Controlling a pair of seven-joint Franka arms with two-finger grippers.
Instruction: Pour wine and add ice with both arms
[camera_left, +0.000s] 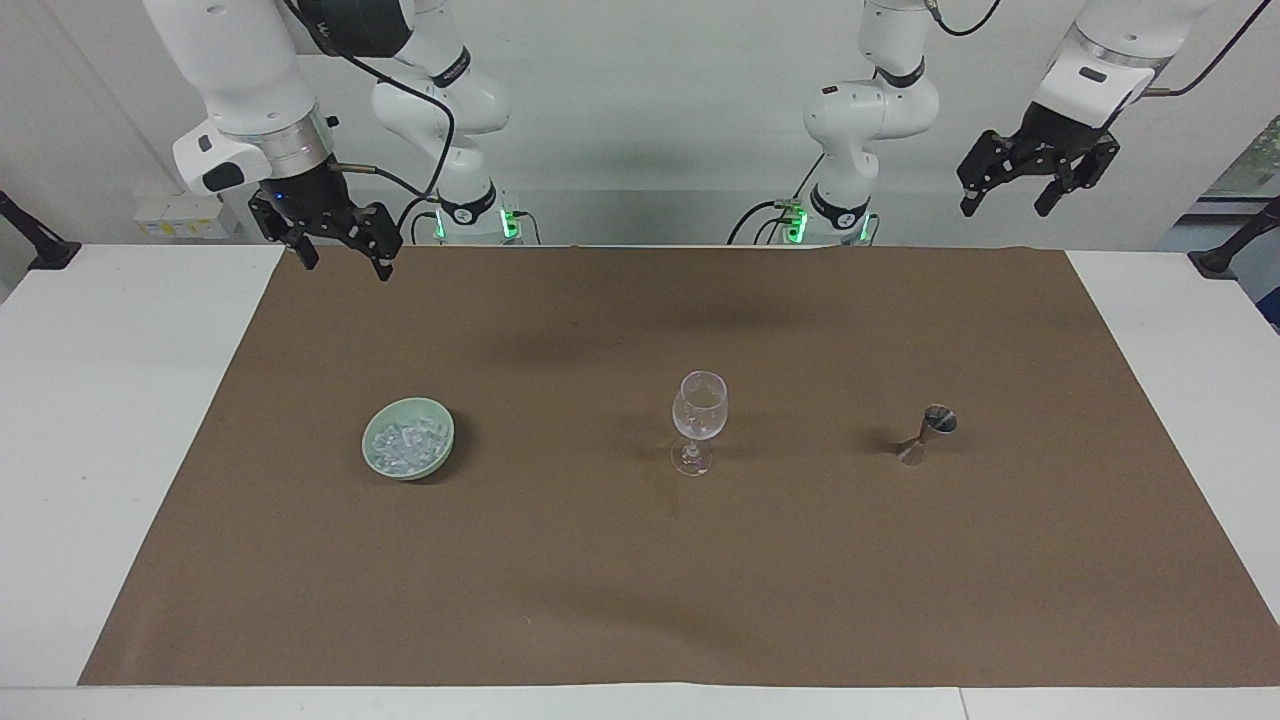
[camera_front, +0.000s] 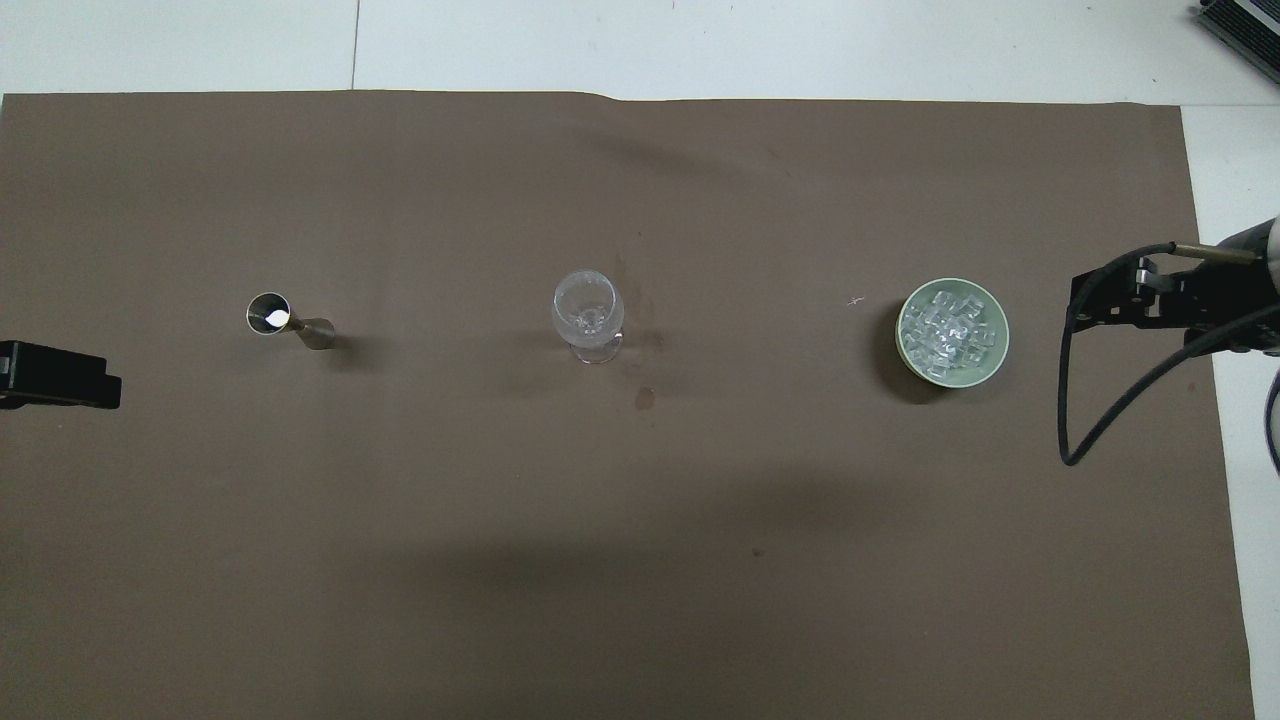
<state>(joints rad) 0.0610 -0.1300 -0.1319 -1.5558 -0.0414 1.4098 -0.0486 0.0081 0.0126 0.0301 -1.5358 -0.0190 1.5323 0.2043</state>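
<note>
On the table, a mat spread across the middle. On the mat, three things in a row, well apart, about equally near to the robots: a bowl toward the right arm's end, a stemmed glass upright in the middle, a jigger upright toward the left arm's end. In the bowl, the ice heaped. High above the mat, at the bowl's end, the right gripper; raised over the table's other end, the left gripper. Nothing held in either.
</note>
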